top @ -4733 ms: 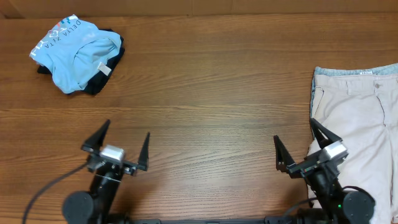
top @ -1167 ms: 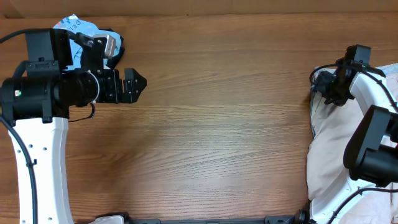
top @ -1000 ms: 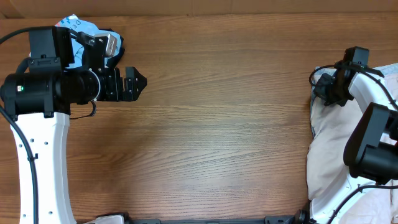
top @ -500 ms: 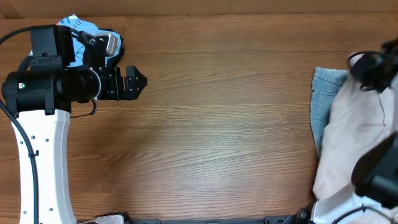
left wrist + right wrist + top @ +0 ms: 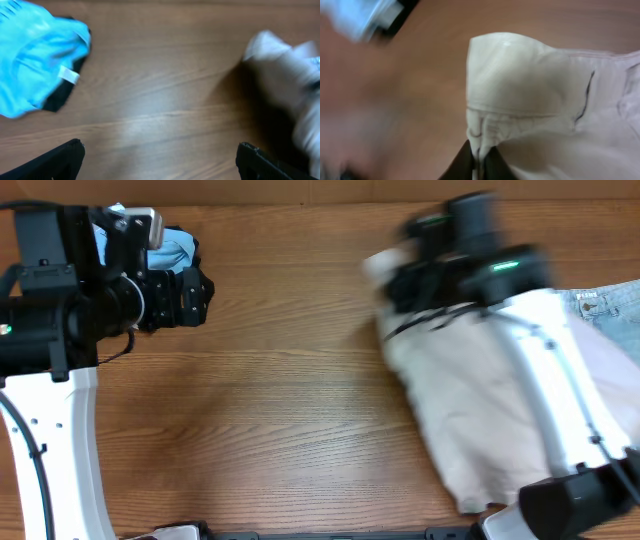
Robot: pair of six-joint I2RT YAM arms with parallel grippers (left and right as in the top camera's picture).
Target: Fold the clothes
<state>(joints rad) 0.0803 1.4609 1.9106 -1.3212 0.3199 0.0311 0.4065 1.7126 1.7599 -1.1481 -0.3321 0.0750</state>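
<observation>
The beige shorts (image 5: 470, 400) hang stretched across the right half of the table, blurred by motion. My right gripper (image 5: 479, 151) is shut on a bunched fold of the shorts (image 5: 520, 80); in the overhead view it (image 5: 398, 278) holds their upper left corner. Light-blue jeans (image 5: 603, 304) show at the far right edge. The pale-blue shirt (image 5: 30, 80) lies over a dark garment (image 5: 62, 97) at the far left. Beside that pile my left gripper (image 5: 196, 298) stands wide open and empty, with the shorts (image 5: 282, 65) a pale blur in its wrist view.
Bare wooden tabletop (image 5: 290, 380) lies between the two arms. The left arm's white link (image 5: 50, 440) runs down the left edge. The right arm's white link (image 5: 565, 410) crosses over the shorts.
My right arm has swung fast to the left, dragging the beige shorts toward the table's middle and uncovering the jeans. The left arm has shifted forward and up.
</observation>
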